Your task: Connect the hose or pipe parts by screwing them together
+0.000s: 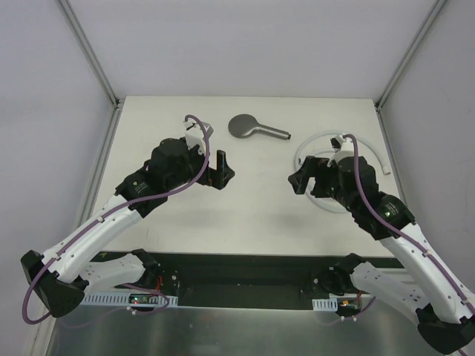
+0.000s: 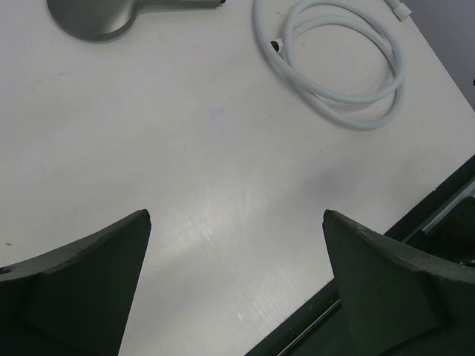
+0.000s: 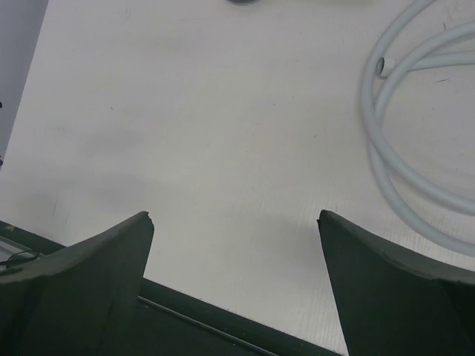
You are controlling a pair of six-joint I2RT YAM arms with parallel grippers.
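The table [image 1: 260,222] is pale and takes up the middle of the top view. Both task parts lie on its upper half. No container shows anywhere.

The left arm [image 1: 111,222] reaches in from the lower left and the right arm [image 1: 401,230] from the lower right.

The hose [image 1: 306,148] lies coiled flat at the upper right of the top view, partly under the right arm's wrist. In the right wrist view it curves through the upper right corner [image 3: 367,119], up and to the right of the jaws.

The shower head [image 1: 256,127] lies flat at upper centre, apart from the hose. Its round face is to the left and its handle runs right and slightly down, ending near the coil. In the left wrist view it sits at the top left edge [image 2: 93,18].

The left gripper [image 1: 221,170] hangs just below the shower head and is the nearer one to it. Its jaws stand wide apart with only bare table between them [image 2: 236,215]. The right gripper [image 1: 303,182] is beside the coil, its jaws likewise wide apart and holding nothing [image 3: 234,215].

One hose end [image 3: 382,67] shows an open mouth inside the coil. I judge it the likelier end to meet the handle tip.
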